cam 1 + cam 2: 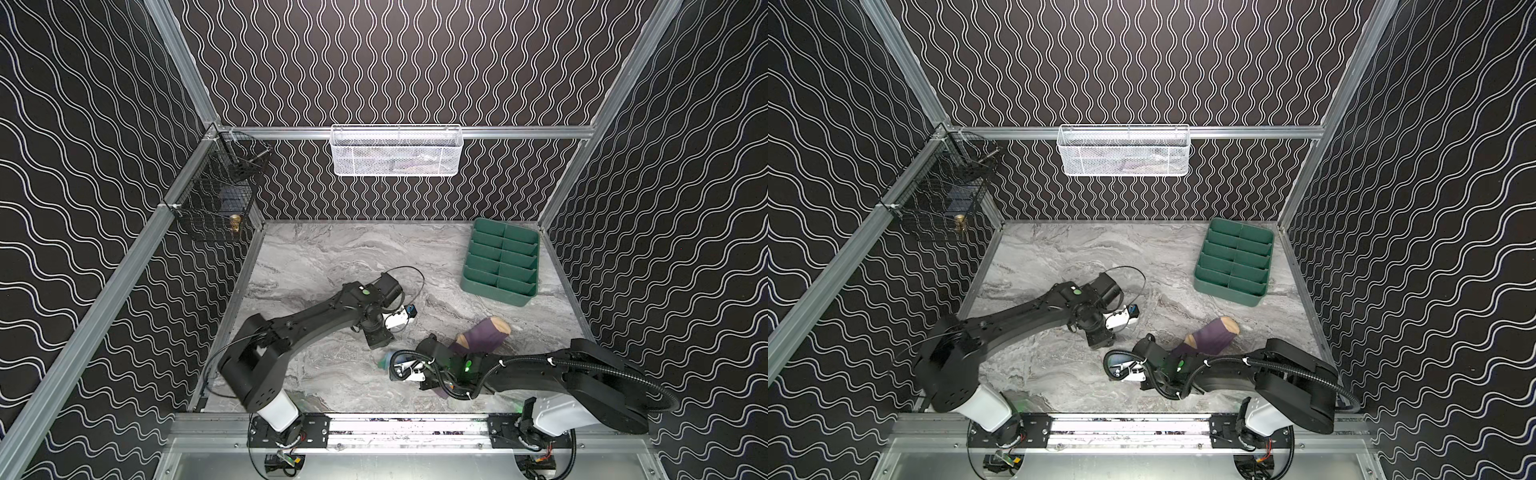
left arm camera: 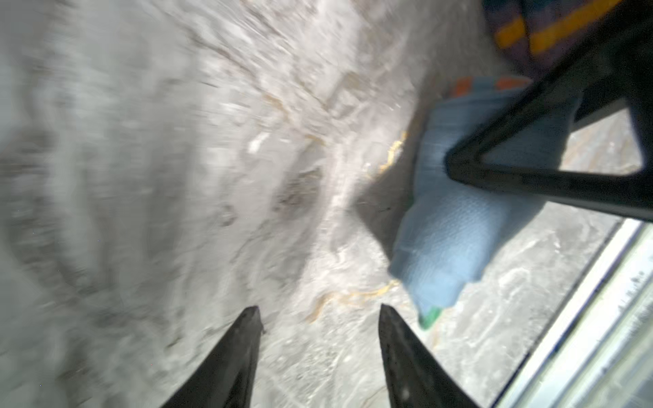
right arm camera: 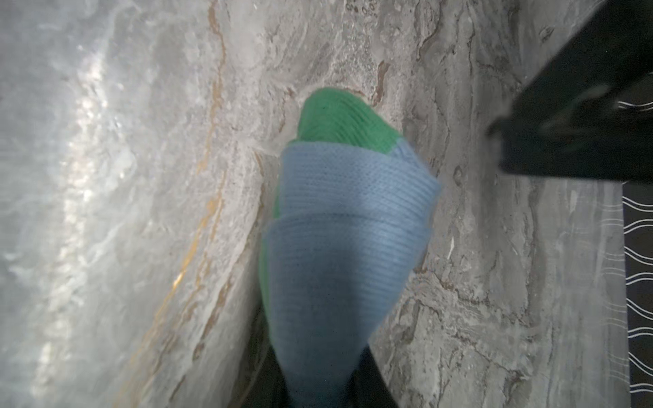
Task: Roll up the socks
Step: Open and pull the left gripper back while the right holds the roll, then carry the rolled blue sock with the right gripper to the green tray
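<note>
The light blue sock (image 3: 346,229) with a green toe is folded over on itself, and my right gripper (image 3: 321,374) is shut on its blue part; its fingertips are hidden by the fabric. In both top views only a bit of this sock (image 1: 384,358) (image 1: 1115,360) shows past the right wrist. The purple sock (image 1: 484,334) (image 1: 1210,336) with tan toe and heel lies flat just behind the right arm. My left gripper (image 2: 319,311) (image 1: 380,341) is open over bare table beside the light blue sock (image 2: 452,240), holding nothing.
A green divided tray (image 1: 500,266) stands at the back right. A white mesh basket (image 1: 397,149) hangs on the back wall and a black wire basket (image 1: 216,195) on the left wall. The metal front rail (image 1: 407,428) runs along the near edge.
</note>
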